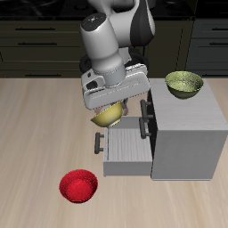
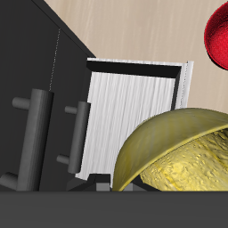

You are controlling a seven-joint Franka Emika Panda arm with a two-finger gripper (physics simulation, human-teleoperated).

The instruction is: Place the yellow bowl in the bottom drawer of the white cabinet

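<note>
Exterior view is showing the gripper (image 1: 110,105) hanging over the pulled-out bottom drawer (image 1: 126,150) of the white cabinet (image 1: 189,134), with the yellow bowl (image 1: 108,113) tucked under the hand and tilting; the fingers themselves are hiding behind the wrist housing and the bowl, but the bowl is sitting clear of any surface, so the hand is evidently clamping its rim. Wrist view is confirming this: the yellow bowl (image 2: 174,151) is filling the near field, tipped so its speckled inside is showing, while the ribbed floor of the bottom drawer (image 2: 134,111) is lying open beyond it, and two dark handles (image 2: 36,134) are standing out from the upper drawer fronts beside it. A red bowl (image 1: 77,186) is resting on the table (image 1: 36,134) nearer the front edge, and an olive-yellow bowl (image 1: 184,84) is sitting on the cabinet top. The bowl appears to be hovering over the drawer's outer end rather than its middle, so releasing here is risking a strike on the front panel or side wall and a bounce onto the table. Because the bowl is hanging tilted, it could also land on edge and roll. Descending close to the cabinet face is risking a knock against the dark handles.
</note>
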